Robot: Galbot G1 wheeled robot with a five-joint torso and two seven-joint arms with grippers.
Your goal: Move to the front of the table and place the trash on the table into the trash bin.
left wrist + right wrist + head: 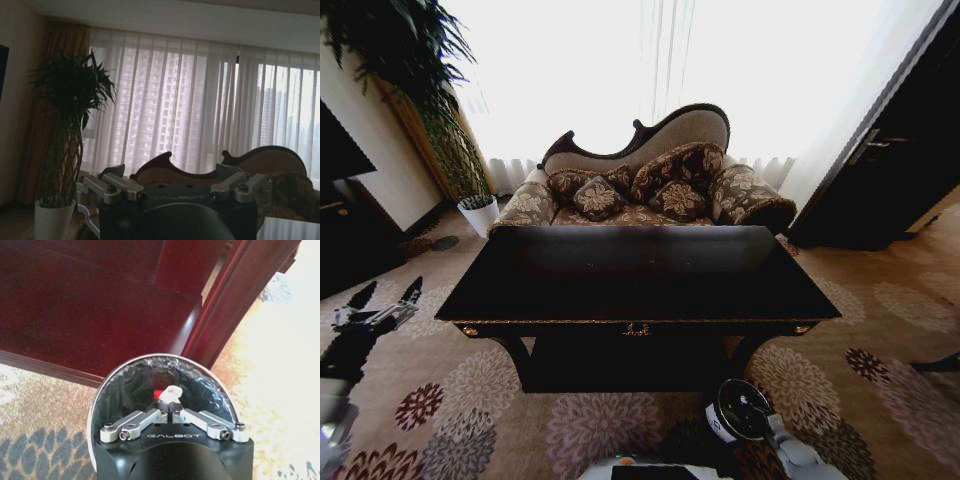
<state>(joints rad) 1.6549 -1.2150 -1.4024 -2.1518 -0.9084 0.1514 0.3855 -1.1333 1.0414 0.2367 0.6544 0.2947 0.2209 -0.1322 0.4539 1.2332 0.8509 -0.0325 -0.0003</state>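
A scrap of white trash (pixel 174 391) with a red bit beside it is right at the fingertips of the right gripper (pixel 167 407), whose fingers are meeting closed, most likely pinching it over the trash bin. The gripper is hanging over the bin mouth, likely for a clean drop. The left gripper (pixel 175 182) is waiting with fingers spread, empty. The table (pixel 630 275) is standing just behind the bin on flowered carpet (pixel 590 425), with a sofa (pixel 650 185) and curtains (pixel 200 105) behind it.
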